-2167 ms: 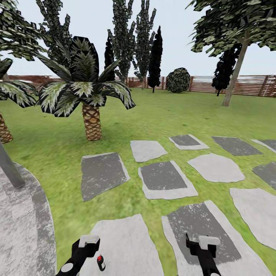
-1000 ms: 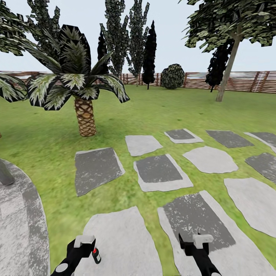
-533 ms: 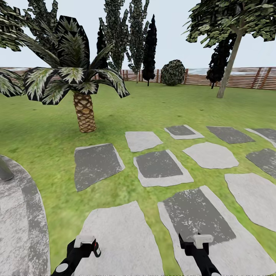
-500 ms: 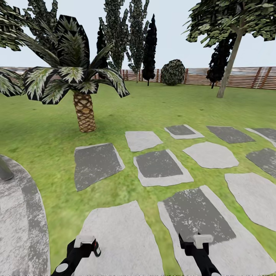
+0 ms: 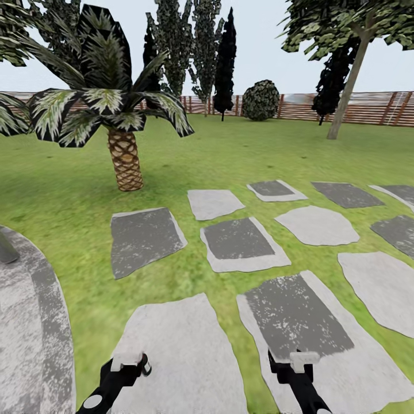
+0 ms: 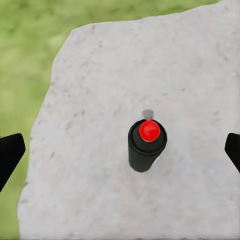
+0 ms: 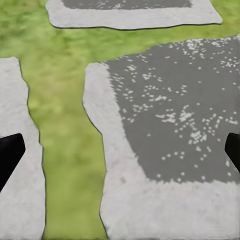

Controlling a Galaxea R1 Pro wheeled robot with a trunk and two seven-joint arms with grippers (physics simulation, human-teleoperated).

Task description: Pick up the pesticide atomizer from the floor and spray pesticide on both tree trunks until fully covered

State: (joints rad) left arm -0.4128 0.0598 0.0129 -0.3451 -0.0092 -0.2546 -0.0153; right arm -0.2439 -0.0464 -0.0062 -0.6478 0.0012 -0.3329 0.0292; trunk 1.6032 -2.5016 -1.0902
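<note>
black-bodied and red-capped, the small upright cylinder of the pesticide atomizer (image 6: 147, 145) stands on a pale grey flagstone (image 6: 150, 60), centred between the left gripper (image 6: 120, 150)'s dark fingertips (image 6: 10, 152), which stand wide apart and hold nothing. over the last couple of seconds the head camera has tipped and crept forward, so the can has slid from open sight beside the left gripper (image 5: 127, 363) to being mostly tucked behind it, a dark sliver (image 5: 146, 365) at its edge. i judge that the arm is now lined up over the can and a descent and closing could follow.

the right gripper (image 7: 120, 150) also hangs released, its fingertips well apart over a darker speckled stone (image 7: 175, 110) edged by grass (image 7: 65, 125).

the ground is green lawn (image 5: 230, 149) set with irregular stepping slabs, a paved curve (image 5: 34, 345) at the left. a scaly-trunked palm (image 5: 123, 161) stands near; a grey-tan leaning trunk (image 5: 348, 86) rises well off by the brown slatted fence (image 5: 368, 108). no mist yet.
</note>
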